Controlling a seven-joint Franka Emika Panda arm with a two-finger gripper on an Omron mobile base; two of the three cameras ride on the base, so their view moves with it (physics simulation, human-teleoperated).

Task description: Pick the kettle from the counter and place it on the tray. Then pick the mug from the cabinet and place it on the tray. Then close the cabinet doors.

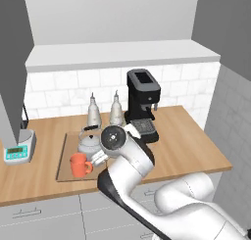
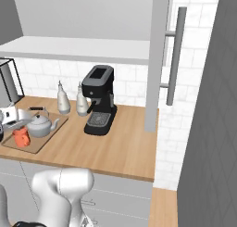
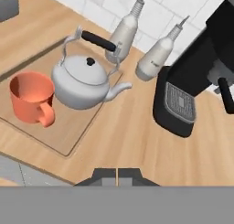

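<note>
1. The kettle (image 3: 84, 83) sits on the tray (image 3: 73, 131), so that step looks done.
2. The mug (image 3: 31, 98) stands on the tray too, just beside the kettle on the side away from its spout; second step looks done.
3. The cabinet door (image 2: 155, 59) hangs open, edge-on above the counter (image 1: 181, 146), so closing the doors is what remains.
4. The gripper (image 3: 118, 175) is clenched with its tips together, grasping nothing, hanging above the counter in front of the tray.
5. Count: one kettle, one mug, one tray, two slim bottles (image 3: 125, 33) behind the kettle, one black coffee machine (image 3: 201, 67) on the spout side, one kitchen scale (image 1: 19, 148) on the far side of the tray from the coffee machine.
</note>
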